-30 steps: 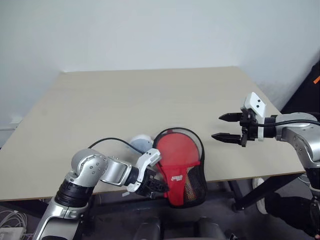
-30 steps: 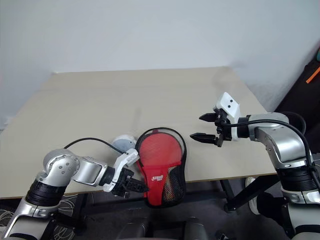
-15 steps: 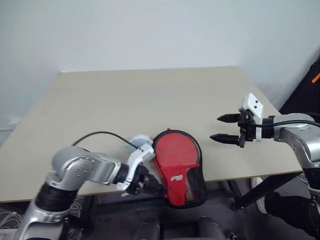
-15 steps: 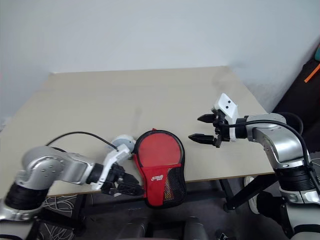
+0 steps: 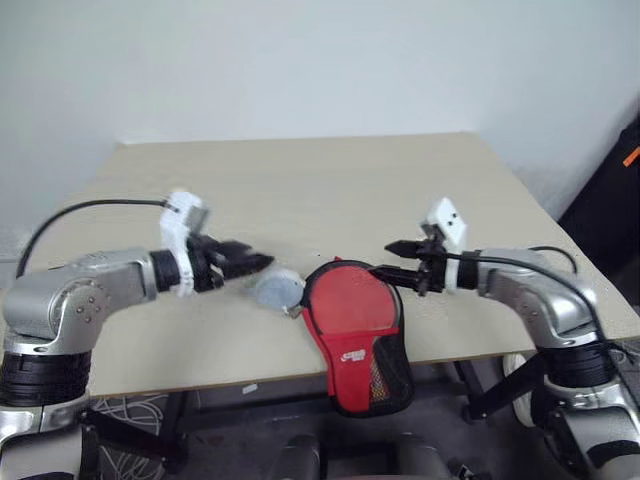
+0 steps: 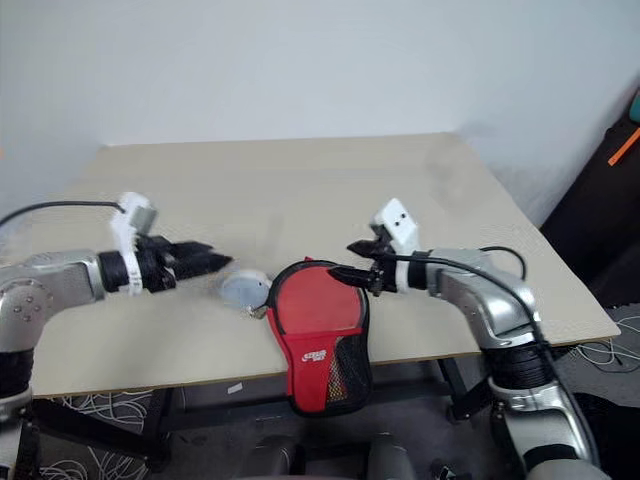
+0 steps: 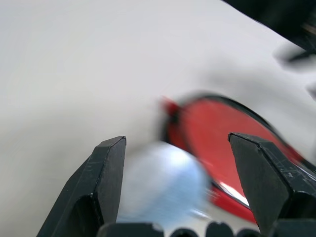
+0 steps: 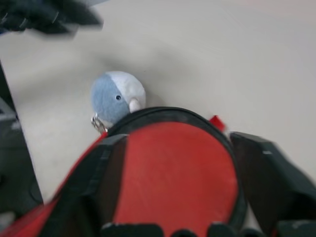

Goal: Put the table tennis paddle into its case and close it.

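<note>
While your left end effector (image 5: 248,264) has let go of the case (image 5: 355,325) and swung up and away to about nine o'clock of it, its fingers now stand spread and empty, pointing toward the small pale blue-and-white plush bird (image 5: 277,290) that touches the case's rounded rim. Your right end effector (image 5: 392,259) has come in from three o'clock and now sits at the case's far rim, at roughly one o'clock; its fingers straddle the rounded head of the case in the right wrist view, still apart, and you cannot tell from these views whether they touch the fabric. The case lies at the near edge of the bench (image 5: 320,190), round end on the surface, narrow handle end hanging over the edge at six o'clock. The table tennis paddle (image 6: 315,303) shows as a red face inside the black trim, so you can judge it as already seated. That leaves the closing: with the left grip released, nothing steadies the overhanging end, so expect the case to shift when you work the zip.
</note>
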